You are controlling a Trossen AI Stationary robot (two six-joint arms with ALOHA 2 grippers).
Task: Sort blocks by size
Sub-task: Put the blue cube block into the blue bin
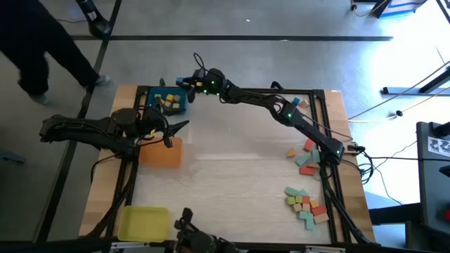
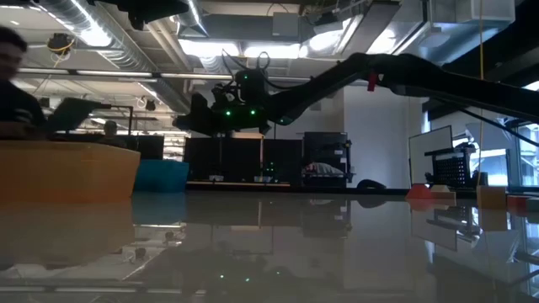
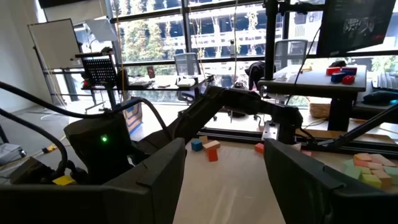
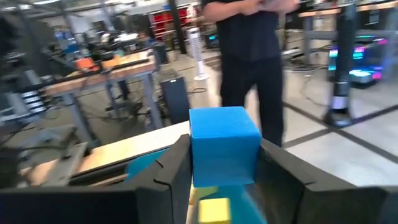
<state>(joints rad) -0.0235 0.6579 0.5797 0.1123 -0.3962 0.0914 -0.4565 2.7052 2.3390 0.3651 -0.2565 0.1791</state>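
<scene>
Wooden surface (image 1: 232, 176) held the blue square tray (image 1: 184, 107) at eleven o'clock; right claw (image 4: 224, 168), clenched on a blue wooden cube (image 4: 224, 146), should release low; left claw (image 3: 224, 180) waited released.

table (image 1: 239, 183): pale wood, smooth, with a soft sheen; mirror-like in the low view
blue cube (image 4: 224, 152): painted, matt, flat smooth faces
loose blocks (image 1: 306, 200): painted wood look, matt
orange tray (image 1: 163, 153): plastic look, matt
yellow tray (image 1: 144, 221): plastic look, slight gloss
right gripper (image 4: 221, 180): fingers dark, matt plastic look
table frame (image 1: 309, 91): black metal bars
</scene>
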